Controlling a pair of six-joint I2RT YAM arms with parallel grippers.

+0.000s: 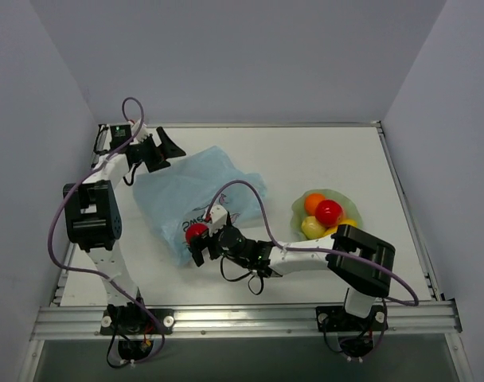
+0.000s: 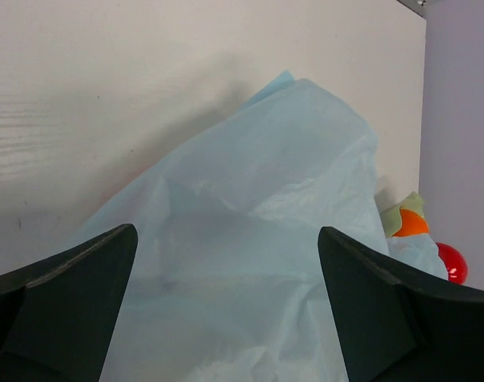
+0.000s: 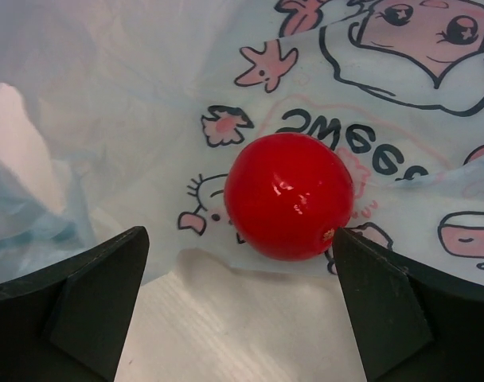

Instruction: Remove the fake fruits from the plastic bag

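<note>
The light-blue plastic bag [image 1: 193,195] lies crumpled left of the table's middle, with its cartoon print [image 3: 401,48] facing the right wrist camera. A glossy red round fruit [image 1: 196,231] lies uncovered on the printed plastic at the bag's near edge. In the right wrist view the red fruit [image 3: 290,196] sits just past my fingertips, nearer the right one. My right gripper [image 1: 201,242] is open and empty. My left gripper [image 1: 168,157] is open over the bag's far-left corner, with bag plastic [image 2: 250,239] between the jaws, not gripped. Other fruits are in the dish.
A pale green dish [image 1: 341,199] right of the bag holds an orange ball [image 1: 314,203], a red ball [image 1: 329,212] and yellow fruits [image 1: 312,228]. The dish's edge also shows in the left wrist view [image 2: 397,216]. Grey walls enclose the white table [image 1: 306,159].
</note>
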